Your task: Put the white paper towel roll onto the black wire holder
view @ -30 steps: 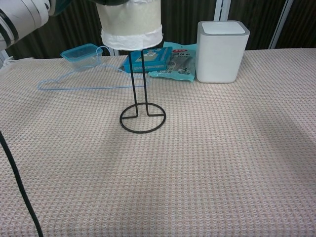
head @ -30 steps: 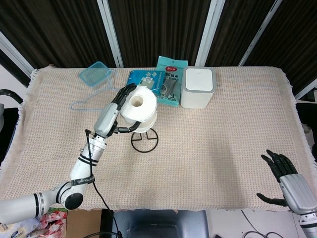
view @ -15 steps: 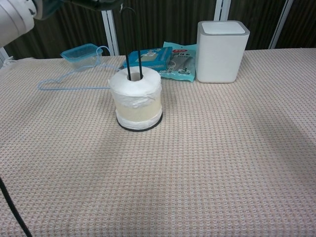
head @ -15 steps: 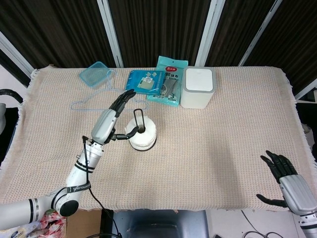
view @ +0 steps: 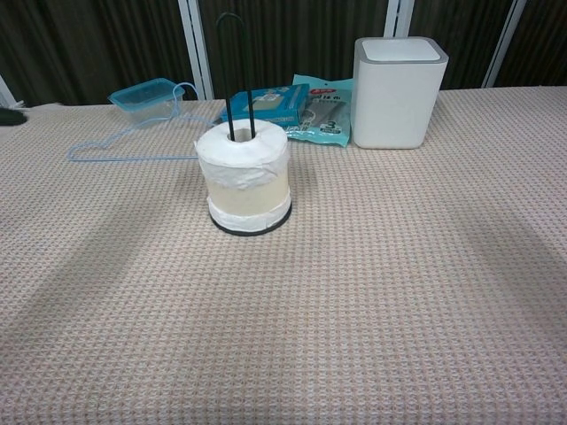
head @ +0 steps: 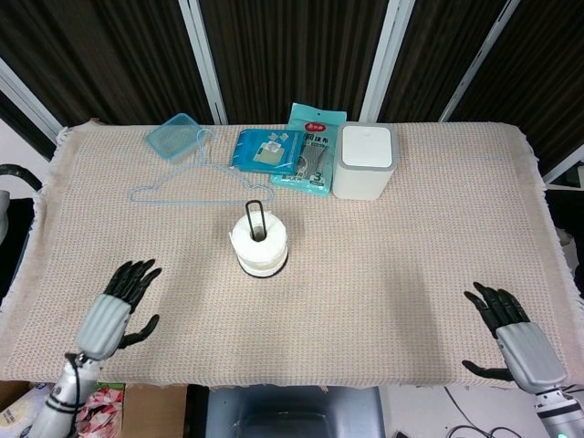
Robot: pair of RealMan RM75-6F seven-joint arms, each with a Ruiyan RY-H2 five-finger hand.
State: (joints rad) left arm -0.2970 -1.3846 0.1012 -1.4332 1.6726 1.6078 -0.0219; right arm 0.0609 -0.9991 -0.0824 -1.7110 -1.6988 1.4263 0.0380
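Near the middle of the frame, the white paper towel roll (head: 258, 246) now sits on the black wire holder (view: 234, 71). Left hand (head: 117, 307) has let go and pulled back, fingers spread; right hand (head: 507, 339) spread too. Job looks done.

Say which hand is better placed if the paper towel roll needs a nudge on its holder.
Left, probably. The left hand is open near the table's front edge, nearer the paper towel roll on the holder than the right hand, which is open at the front right corner.
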